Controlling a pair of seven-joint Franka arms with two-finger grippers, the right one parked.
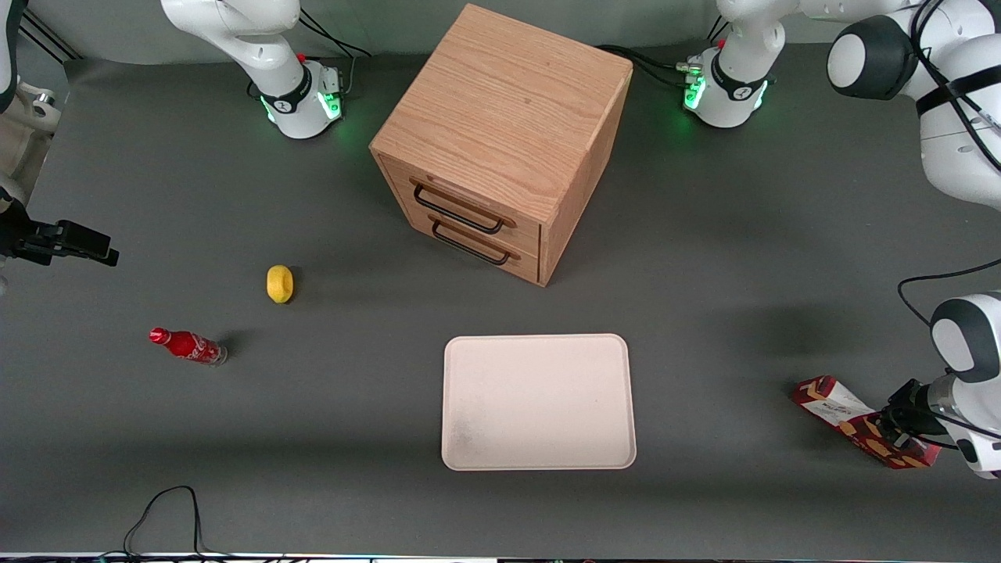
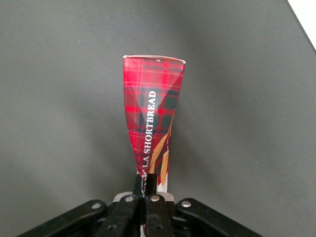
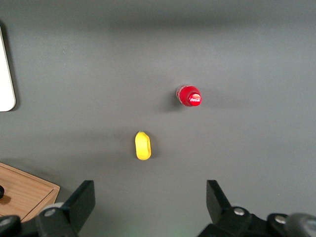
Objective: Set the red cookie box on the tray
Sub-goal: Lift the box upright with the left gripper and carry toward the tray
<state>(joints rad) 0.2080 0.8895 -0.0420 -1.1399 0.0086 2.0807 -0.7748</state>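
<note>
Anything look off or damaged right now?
Yes: the red cookie box looks pinched flat where the gripper clamps its end, at the working arm's end of the table. The tray holds nothing yet.

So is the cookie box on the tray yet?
No. The red cookie box is off the empty tray, toward the working arm's end, with the tool shut on it.

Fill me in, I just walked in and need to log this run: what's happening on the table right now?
The left arm's gripper is down at the working arm's end of the table, its fingers shut on the red cookie box, pinching one end of it. The box is off the tray, which lies in front of the wooden drawer cabinet with nothing on it. A red soda bottle and a yellow object sit toward the parked arm's end.
</note>
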